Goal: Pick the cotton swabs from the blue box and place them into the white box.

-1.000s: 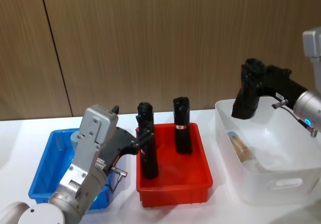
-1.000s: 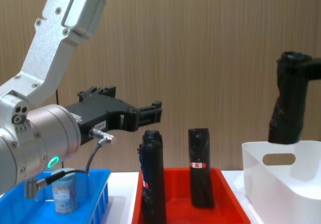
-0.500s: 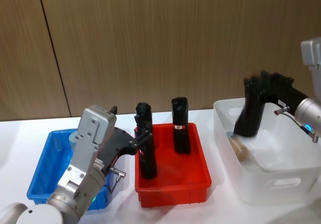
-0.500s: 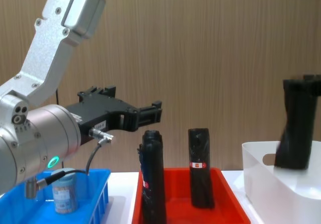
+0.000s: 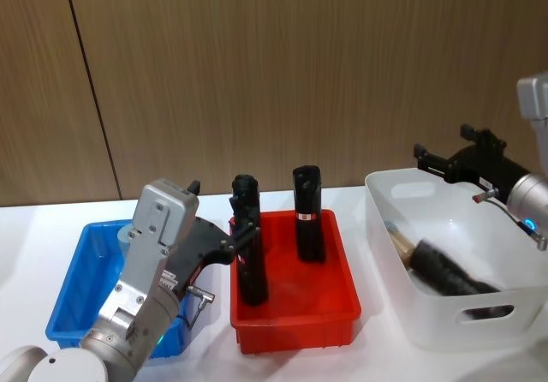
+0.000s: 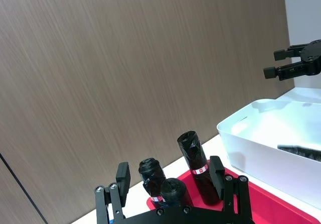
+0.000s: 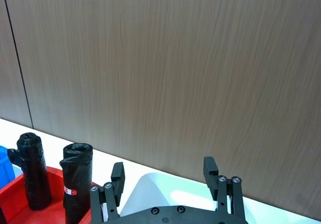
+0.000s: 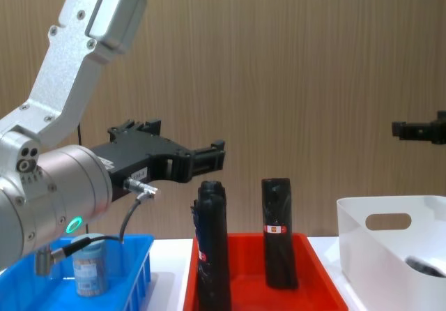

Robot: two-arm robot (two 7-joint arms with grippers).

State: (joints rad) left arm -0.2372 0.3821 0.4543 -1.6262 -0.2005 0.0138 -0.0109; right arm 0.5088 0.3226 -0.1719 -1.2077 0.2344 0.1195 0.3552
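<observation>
The blue box (image 5: 73, 301) sits at the left, with one jar of cotton swabs (image 8: 89, 269) standing in it. My left gripper (image 5: 242, 235) hovers open and empty between the blue box and the red bin, level with the rolls' tops. The white box (image 5: 445, 322) stands at the right. Another jar of cotton swabs (image 5: 401, 238) lies on its side inside it, beside a fallen black roll (image 5: 445, 266). My right gripper (image 5: 445, 161) is open and empty above the white box's far rim.
A red bin (image 5: 295, 318) stands between the two boxes with three upright black rolls (image 5: 248, 253) (image 5: 308, 215) in it. A brown wood-panel wall closes off the back. My left arm (image 5: 154, 262) covers part of the blue box.
My right gripper lowered the black roll into the white box, let it go and opened. The roll now lies on the box floor. The left arm has not moved.
</observation>
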